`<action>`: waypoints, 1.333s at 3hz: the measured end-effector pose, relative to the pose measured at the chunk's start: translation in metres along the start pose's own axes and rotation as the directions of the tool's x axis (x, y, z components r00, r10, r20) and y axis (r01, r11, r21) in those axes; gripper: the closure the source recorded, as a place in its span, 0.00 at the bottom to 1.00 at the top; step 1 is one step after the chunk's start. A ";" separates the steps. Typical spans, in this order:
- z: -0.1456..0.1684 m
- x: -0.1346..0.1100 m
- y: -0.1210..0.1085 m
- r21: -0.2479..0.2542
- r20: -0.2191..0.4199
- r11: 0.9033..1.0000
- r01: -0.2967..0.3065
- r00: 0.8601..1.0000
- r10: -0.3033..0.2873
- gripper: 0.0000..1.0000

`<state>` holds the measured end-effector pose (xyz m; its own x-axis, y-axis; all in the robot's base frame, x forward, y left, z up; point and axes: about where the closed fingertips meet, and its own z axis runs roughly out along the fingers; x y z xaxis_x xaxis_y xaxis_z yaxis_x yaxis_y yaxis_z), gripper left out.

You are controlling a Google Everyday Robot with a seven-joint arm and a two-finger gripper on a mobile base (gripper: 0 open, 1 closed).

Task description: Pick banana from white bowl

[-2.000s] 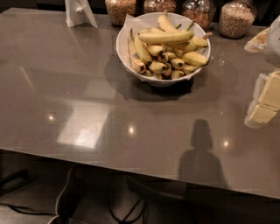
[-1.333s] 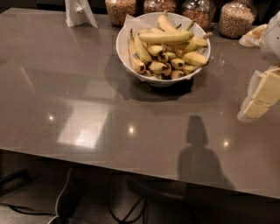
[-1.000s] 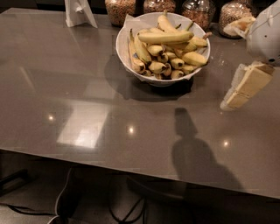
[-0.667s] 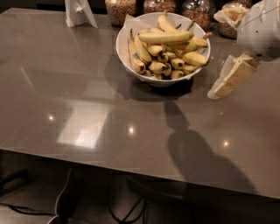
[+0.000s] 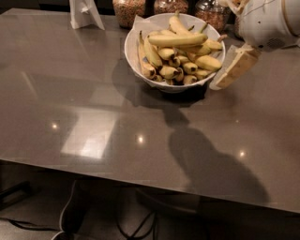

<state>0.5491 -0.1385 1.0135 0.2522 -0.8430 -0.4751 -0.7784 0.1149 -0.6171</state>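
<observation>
Approach stage of the pick. The gripper (image 5: 233,70) – a cream, wedge-shaped end piece below a rounded white wrist housing – hangs at the upper right of the frame, just beside the right rim of the white bowl (image 5: 130,49) and above the worktop (image 5: 93,117); we cannot tell from this view whether it is spread or closed, and it holds nothing that we can see. The banana (image 5: 183,40), long, slender, nearly straight and clean yellow, lies across the top of the pile in the upper centre, not yet lifted. Beneath it sit shorter, stubbier bananas (image 5: 176,70) with dark tips. The bowl is round and glossy, with a paper liner (image 5: 140,21) standing up at its far left rim. We judge that the next move calls for travel leftwards over the rim, then a descent onto the top fruit alone – its smooth, curved skin could slip or roll against its neighbours. The worktop is grey, polished and reflective; glass jars (image 5: 129,9) of grains stand behind the bowl.
</observation>
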 end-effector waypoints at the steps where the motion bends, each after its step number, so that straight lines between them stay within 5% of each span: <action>1: 0.010 0.001 -0.011 0.039 0.012 0.996 0.079 0.997 -0.079 0.00; 3: 0.044 0.005 -0.043 0.122 0.049 0.973 0.195 0.978 -0.203 0.41; 4: 0.059 0.006 -0.053 0.145 0.067 0.964 0.222 0.970 -0.234 0.44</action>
<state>0.6258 -0.1188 1.0070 0.4653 -0.8092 -0.3586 -0.6111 -0.0006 -0.7916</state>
